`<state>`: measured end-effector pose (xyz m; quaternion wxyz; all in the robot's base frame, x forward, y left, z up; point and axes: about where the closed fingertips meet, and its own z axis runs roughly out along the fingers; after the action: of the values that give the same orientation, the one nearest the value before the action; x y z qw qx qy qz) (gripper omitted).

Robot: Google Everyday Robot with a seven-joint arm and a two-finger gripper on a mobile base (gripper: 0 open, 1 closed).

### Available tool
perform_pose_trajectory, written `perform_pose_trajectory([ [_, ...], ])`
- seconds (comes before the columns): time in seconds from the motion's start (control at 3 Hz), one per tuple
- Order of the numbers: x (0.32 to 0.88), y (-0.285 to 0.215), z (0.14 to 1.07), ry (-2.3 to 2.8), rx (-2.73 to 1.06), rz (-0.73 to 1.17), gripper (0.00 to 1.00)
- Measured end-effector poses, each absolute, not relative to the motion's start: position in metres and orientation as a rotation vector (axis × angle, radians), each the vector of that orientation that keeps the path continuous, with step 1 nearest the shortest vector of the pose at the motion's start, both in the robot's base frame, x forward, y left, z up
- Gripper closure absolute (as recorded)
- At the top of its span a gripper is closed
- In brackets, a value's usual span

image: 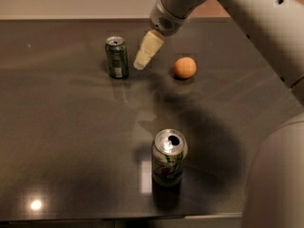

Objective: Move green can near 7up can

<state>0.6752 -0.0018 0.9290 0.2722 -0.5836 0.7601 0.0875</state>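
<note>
Gripper (139,64) over the far middle of the counter (57,127), fingers (151,44) wide open, holding nothing; hangs just right of the green can (117,57), not touching it. Green can upright at far left, round orange fruit (185,67) further right. 7up can (169,156) upright near the front edge, well apart

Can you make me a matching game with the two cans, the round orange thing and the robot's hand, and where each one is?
Things:
1. green can
2. 7up can
3. round orange thing
4. hand

Places:
A. alone, near the front edge of the table
B. between the green can and the round orange thing
C. at the back, furthest left
D. at the back, furthest right

Pairs: 1-C, 2-A, 3-D, 4-B
</note>
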Motion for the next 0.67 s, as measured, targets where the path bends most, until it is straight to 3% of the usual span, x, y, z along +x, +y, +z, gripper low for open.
perform_pose_trajectory([
  [0.67, 0.698, 0.04, 0.916, 2.048, -1.535, 0.286, 0.0],
])
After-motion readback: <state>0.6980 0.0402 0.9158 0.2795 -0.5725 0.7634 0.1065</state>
